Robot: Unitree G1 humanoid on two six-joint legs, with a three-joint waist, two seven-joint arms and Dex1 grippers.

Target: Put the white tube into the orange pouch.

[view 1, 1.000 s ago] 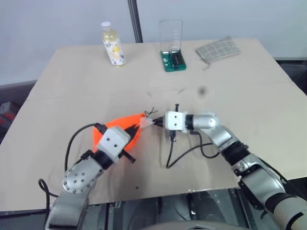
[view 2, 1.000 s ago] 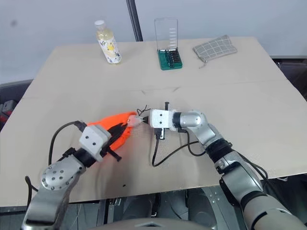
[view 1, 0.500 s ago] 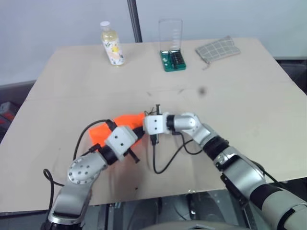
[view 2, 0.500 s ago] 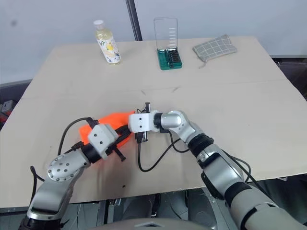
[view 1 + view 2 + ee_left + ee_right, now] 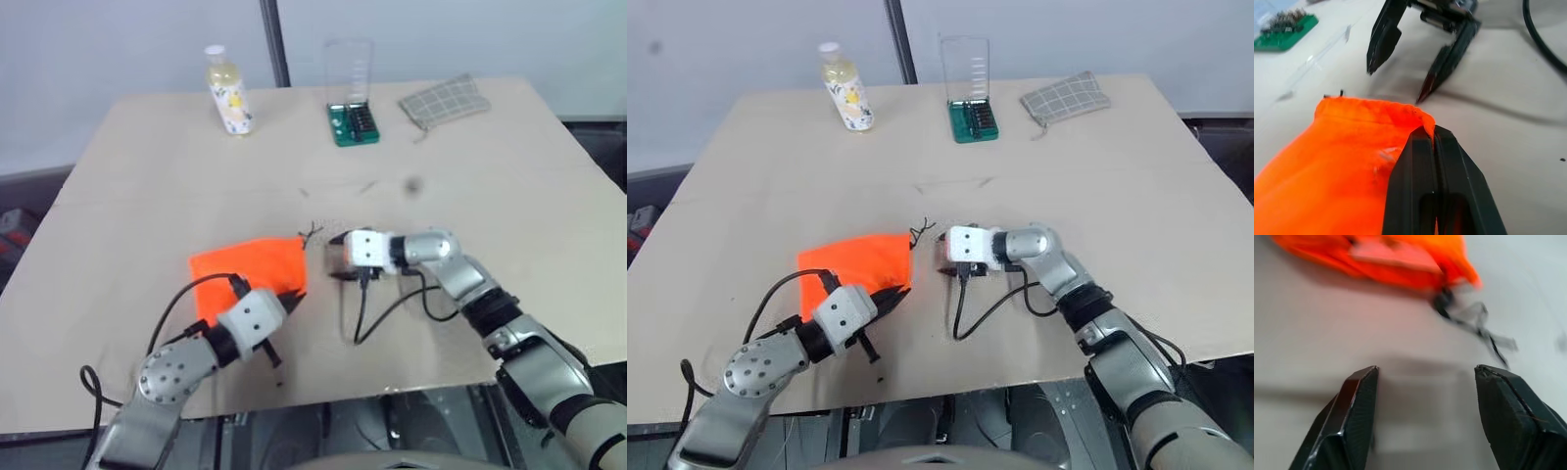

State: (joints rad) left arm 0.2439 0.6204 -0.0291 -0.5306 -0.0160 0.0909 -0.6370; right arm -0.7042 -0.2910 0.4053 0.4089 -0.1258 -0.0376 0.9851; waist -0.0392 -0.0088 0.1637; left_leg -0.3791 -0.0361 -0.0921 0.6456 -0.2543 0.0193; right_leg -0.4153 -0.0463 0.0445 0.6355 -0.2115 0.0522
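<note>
Fabric of the orange pouch (image 5: 1342, 147) hides its contents only in part.

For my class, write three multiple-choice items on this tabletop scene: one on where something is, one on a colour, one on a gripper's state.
1. Where does the bottle stand?
A. at the table's far edge, left of the green bit set
B. on the orange pouch
C. beside the right gripper

2. What colour is the pouch under the left gripper?
A. grey
B. orange
C. blue

3. How do the right gripper's jaws stand?
A. clamped on the pouch
B. shut, empty
C. open, empty

Answers:
1 A, the bottle is at the far edge, left of the bit set.
2 B, the fabric is bright orange.
3 C, table surface shows between its spread fingers.
</note>
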